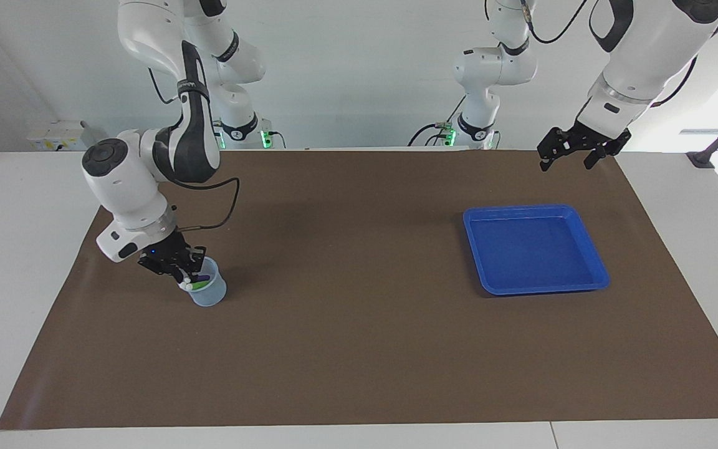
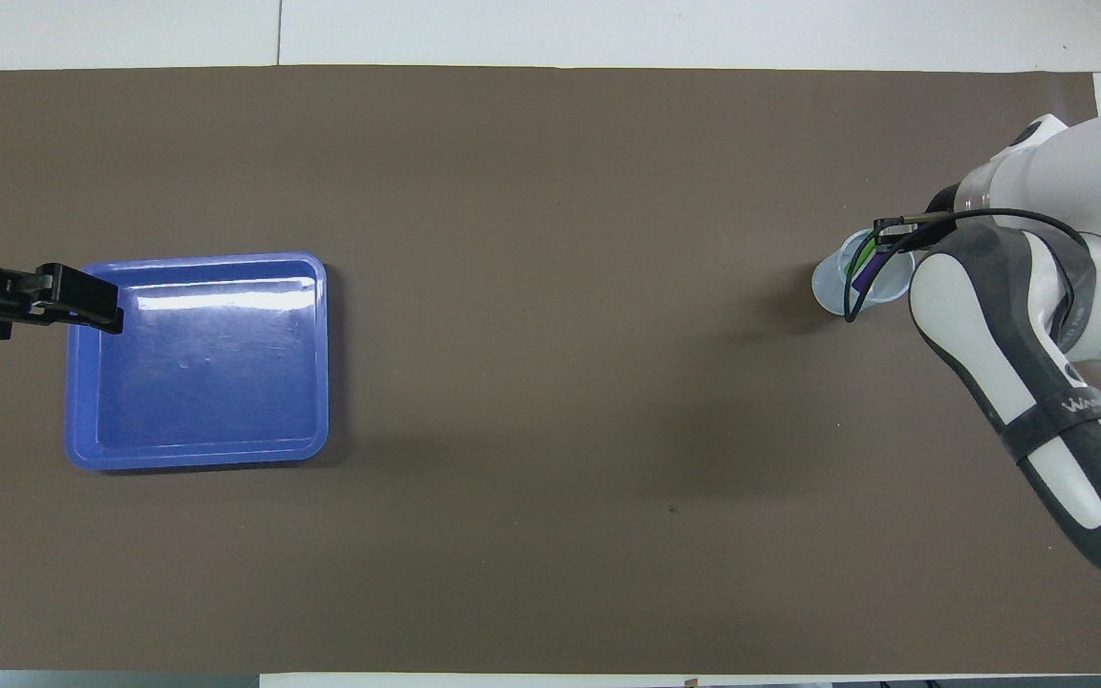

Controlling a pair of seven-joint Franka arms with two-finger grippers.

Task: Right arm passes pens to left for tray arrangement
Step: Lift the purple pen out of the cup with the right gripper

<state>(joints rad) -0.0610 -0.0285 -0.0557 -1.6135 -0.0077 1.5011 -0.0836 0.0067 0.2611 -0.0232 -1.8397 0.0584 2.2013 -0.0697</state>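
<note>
Now we read the pick step: right gripper (image 1: 183, 276) dips into the cup (image 1: 208, 291), fingers closing among the pens (image 1: 197, 285); which pen, we cannot tell. Left gripper (image 1: 574, 153) waits wide open above the tray (image 1: 536, 285). Next: lift straight, carry toward centre.

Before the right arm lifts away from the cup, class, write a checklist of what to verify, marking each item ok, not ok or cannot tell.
1. Right claw at the cup mouth, among the pens: ok.
2. Right claw shut: not ok.
3. Which pen it grips, if any: cannot tell.
4. Cup upright on the brown mat: ok.
5. Left claw open, waiting in the air, on the robots' side of the blue tray: ok.
6. Tray holds no pens: ok.
</note>
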